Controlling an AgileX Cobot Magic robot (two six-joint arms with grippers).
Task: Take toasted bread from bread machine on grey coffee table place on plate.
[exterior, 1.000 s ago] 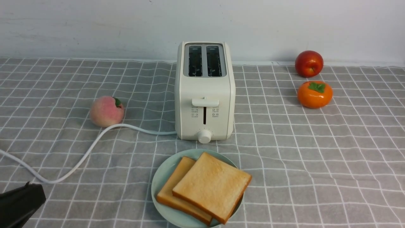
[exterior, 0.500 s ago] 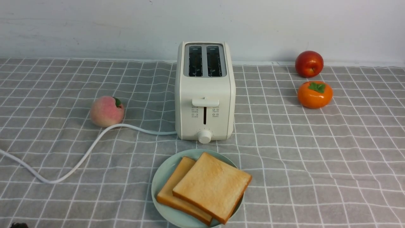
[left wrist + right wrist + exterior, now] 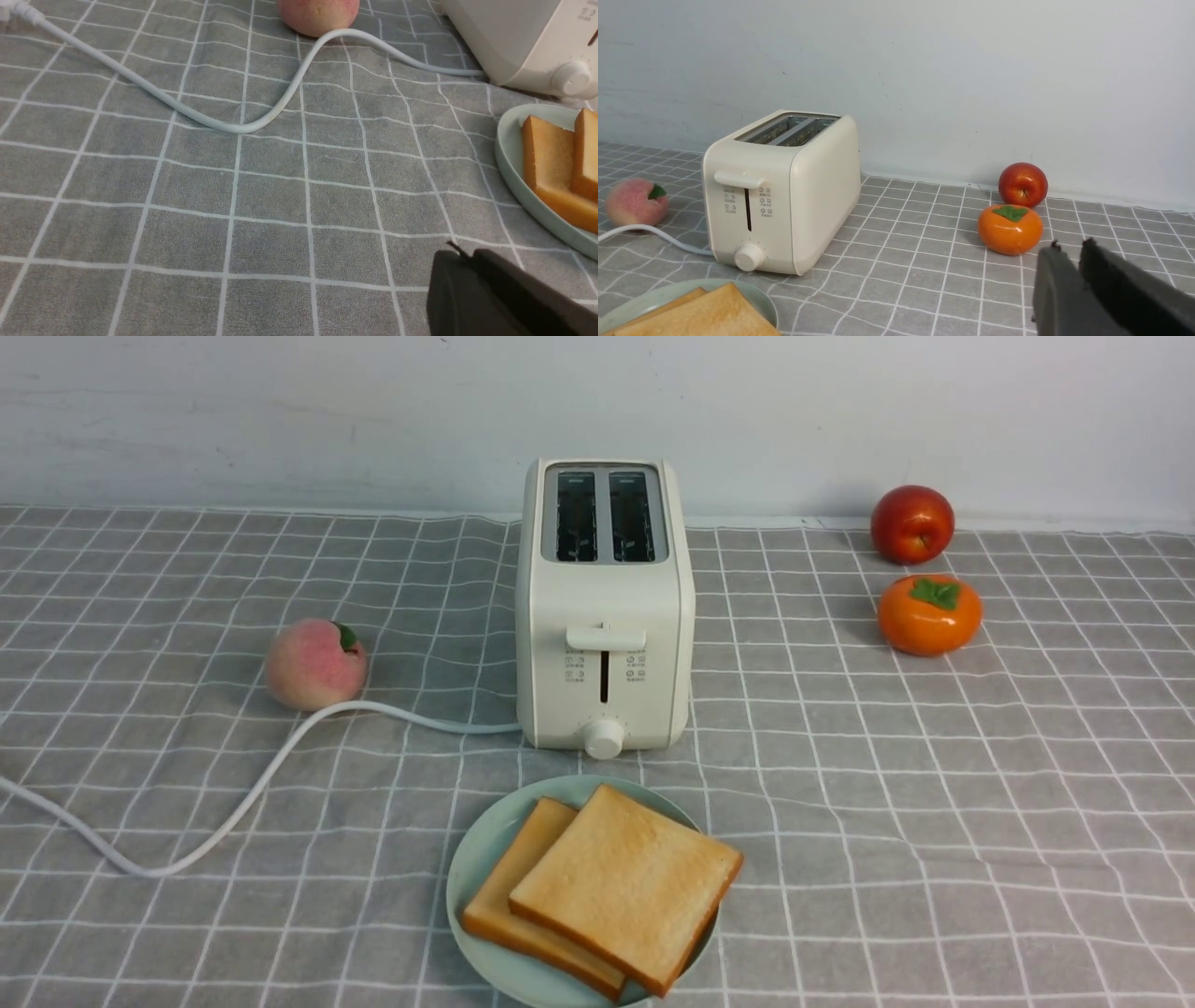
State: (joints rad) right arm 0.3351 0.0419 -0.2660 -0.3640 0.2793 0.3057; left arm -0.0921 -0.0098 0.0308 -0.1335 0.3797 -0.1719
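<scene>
Two slices of toasted bread [image 3: 625, 887] lie overlapping on the mint-green plate [image 3: 473, 868], which sits on the grey coffee table [image 3: 934, 803] just in front of the bread machine [image 3: 605, 607]. Both slots of the bread machine are empty. Neither gripper shows in the front view. My left gripper [image 3: 462, 254] hangs over bare cloth beside the plate [image 3: 509, 140], its jaws together and holding nothing. My right gripper [image 3: 1069, 247] hovers far in front of the orange fruit, well off to the side of the bread machine [image 3: 784, 196], with a narrow gap between its jaws and nothing in it.
A peach [image 3: 316, 665] lies left of the bread machine, with the white cord [image 3: 233, 803] curving past it toward the left edge. A red apple [image 3: 912, 523] and an orange persimmon [image 3: 929, 614] sit at the back right. A white wall closes the far side.
The dark tip of my left gripper at the bottom left of the front view has drawn back out of sight. The bread, plate and bread machine have not moved.
</scene>
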